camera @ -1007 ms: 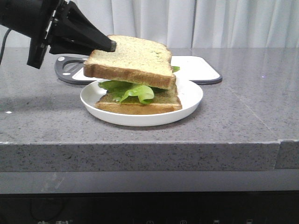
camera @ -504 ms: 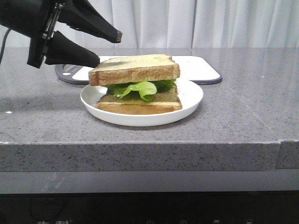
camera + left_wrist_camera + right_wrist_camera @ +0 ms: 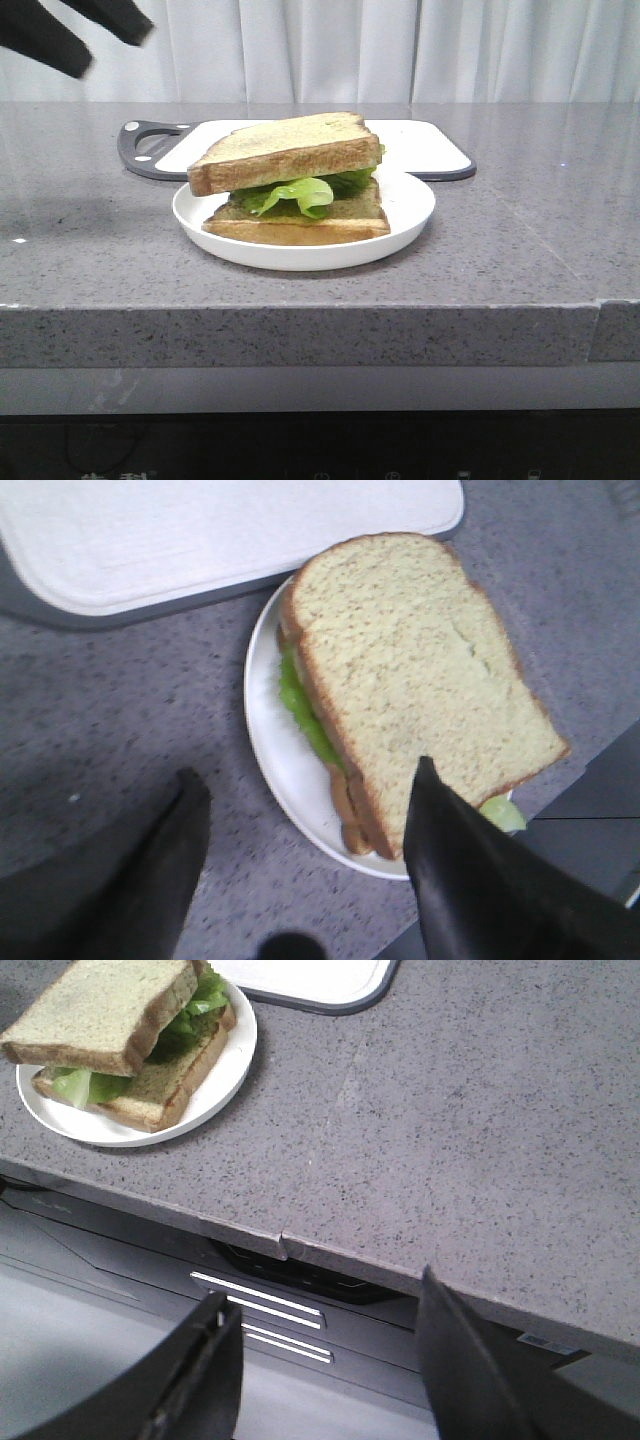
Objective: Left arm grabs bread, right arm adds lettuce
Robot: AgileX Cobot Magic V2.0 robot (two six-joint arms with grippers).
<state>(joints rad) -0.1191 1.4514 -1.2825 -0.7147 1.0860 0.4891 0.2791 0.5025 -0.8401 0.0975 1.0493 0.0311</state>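
Observation:
The bread (image 3: 285, 150) lies tilted on top of the lettuce (image 3: 300, 192), which rests on a second, lighter-edged slice (image 3: 300, 225) on the white plate (image 3: 405, 215). My left gripper (image 3: 114, 50) is open and empty, raised at the far left, apart from the sandwich. In the left wrist view the bread (image 3: 420, 670), lettuce (image 3: 300, 710) and plate (image 3: 275, 755) lie below the open left gripper (image 3: 308, 770). My right gripper (image 3: 328, 1295) is open and empty beyond the counter's front edge, away from the bread (image 3: 100, 1010), lettuce (image 3: 205, 995) and plate (image 3: 215, 1070).
A white cutting board with a dark rim (image 3: 430, 150) lies right behind the plate; it also shows in the left wrist view (image 3: 200, 530) and the right wrist view (image 3: 310, 980). The grey counter's front edge (image 3: 300, 310) is close to the plate. Drawers (image 3: 270, 1310) sit below.
My left gripper opened, let the bread down onto the lettuce, then rose and drew back to the upper left. The bread now rests tilted on the stack.

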